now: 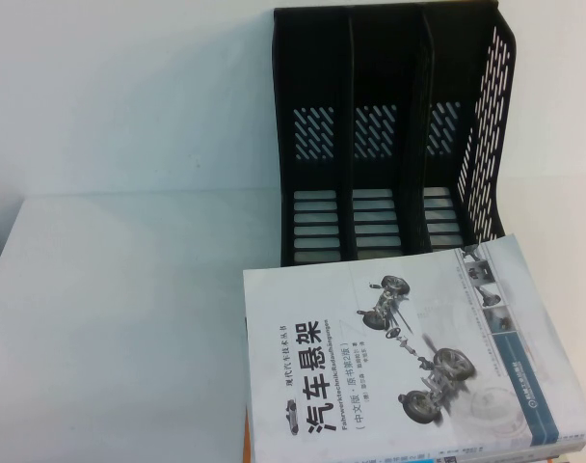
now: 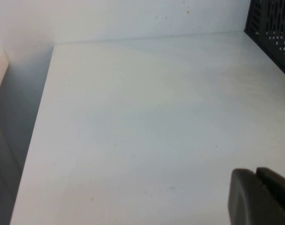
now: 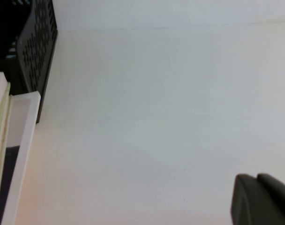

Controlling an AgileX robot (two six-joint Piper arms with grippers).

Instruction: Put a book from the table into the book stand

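Currently the large white-grey paperback book (image 1: pixel 409 357) tops a stack of books (image 1: pixel 524 451) on the plain white table (image 1: pixel 119 318), before the empty black plastic three-slot book stand (image 1: pixel 389 135). Left gripper (image 2: pixel 260 197) and right gripper (image 3: pixel 262 199) flank it, parked over bare table, holding nothing; jaw state unclear.

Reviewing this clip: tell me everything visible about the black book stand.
The book stand is black plastic and stands upright at the table's far edge. Two dividers split it into three empty slots, with slanted perforations in the side and back and a slotted base. The book lies in front. The left gripper and right gripper are away from it.
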